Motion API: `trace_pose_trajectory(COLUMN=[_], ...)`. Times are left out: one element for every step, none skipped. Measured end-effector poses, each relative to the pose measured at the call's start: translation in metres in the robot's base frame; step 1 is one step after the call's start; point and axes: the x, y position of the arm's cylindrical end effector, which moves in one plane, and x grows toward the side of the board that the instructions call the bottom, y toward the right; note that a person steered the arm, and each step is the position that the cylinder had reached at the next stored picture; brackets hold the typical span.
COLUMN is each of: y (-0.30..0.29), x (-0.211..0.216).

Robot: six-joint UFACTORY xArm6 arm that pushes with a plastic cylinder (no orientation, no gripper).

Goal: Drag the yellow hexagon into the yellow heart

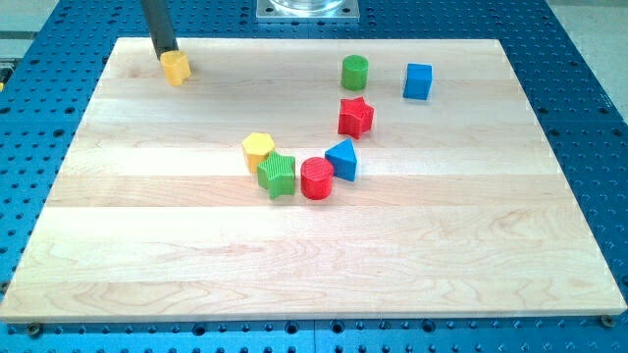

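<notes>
My tip (pixel 165 55) has no fingers to open or close and sits touching the small yellow heart-shaped block (pixel 177 68) from its ten o'clock, near the wooden board's (pixel 294 265) eleven o'clock corner, well apart from the yellow hexagonal block (pixel 258 149) near the centre. The hexagon touches the ribbed green star block (pixel 278 175) at its five o'clock, so a careless push would likely drag the star along, or I may nudge the heart off the edge. The rod's top is cut off, and the heart's shape is hard to make out.
</notes>
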Motion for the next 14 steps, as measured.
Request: trace_pose_trajectory(y=[0.0,0.085,0.149,0.18,0.208,0.129,0.043,0.035,-0.024,-0.029,0.011,0.007,-0.046,-0.035], x=[0.006,0.007,0.056,0.139,0.188,0.217,0.171,0.223,0.217,0.158,0.129,0.095,0.123,0.088])
